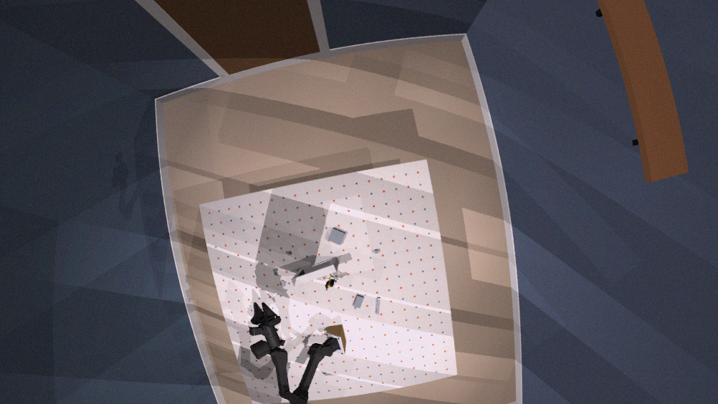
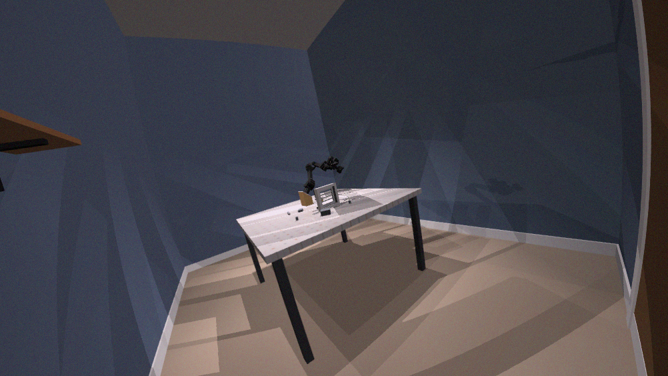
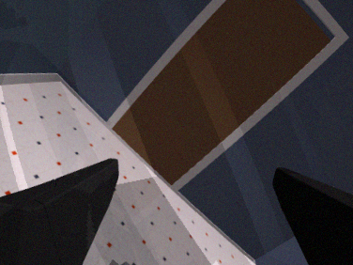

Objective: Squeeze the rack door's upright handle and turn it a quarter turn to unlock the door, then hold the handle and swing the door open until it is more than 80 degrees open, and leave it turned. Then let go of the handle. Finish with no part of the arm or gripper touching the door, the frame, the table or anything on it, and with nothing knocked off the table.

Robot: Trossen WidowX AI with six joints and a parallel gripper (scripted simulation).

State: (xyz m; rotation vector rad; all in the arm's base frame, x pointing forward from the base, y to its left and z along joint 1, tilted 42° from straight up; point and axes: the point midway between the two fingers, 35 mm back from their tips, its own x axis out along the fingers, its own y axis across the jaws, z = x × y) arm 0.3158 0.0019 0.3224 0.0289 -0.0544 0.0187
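The black, pointed two-finger pincer (image 1: 259, 304) (image 2: 341, 169) (image 3: 198, 172) stands wide with nothing between its fingers, raised near the bench's left edge as the top view shows it. The step in hand looks to be the approach. To do it well, I'd keep the fingers wide, swing across towards the middle of the bench (image 1: 411, 346) (image 2: 280, 233), and line up square to the upright handle, one finger each side, before squeezing. The wrist view looks past a bench edge to the brown door panel (image 1: 261, 30) (image 3: 197, 94) of the room, with no handle in sight, so the aim needs a good deal of correcting. Come in from the arm's side, and keep the elbow off the tan angled board (image 1: 337, 331) (image 2: 305, 199) beside the arm's foot. The small grey block (image 1: 357, 301) (image 2: 300, 210) and the thin pale strip (image 1: 377, 304), towards the lower right corner from the handle, could be knocked by a low sweep.

The pale grey, open-barred rack frame (image 1: 337, 263) (image 2: 319, 198) stands upright, inward from the left edge, well apart from the pincer. Its door seems shut, lying along the frame. The small black-and-yellow handle (image 1: 329, 281) is at the frame's right end in the top view, on the arm's side; whether it has been turned I cannot tell.
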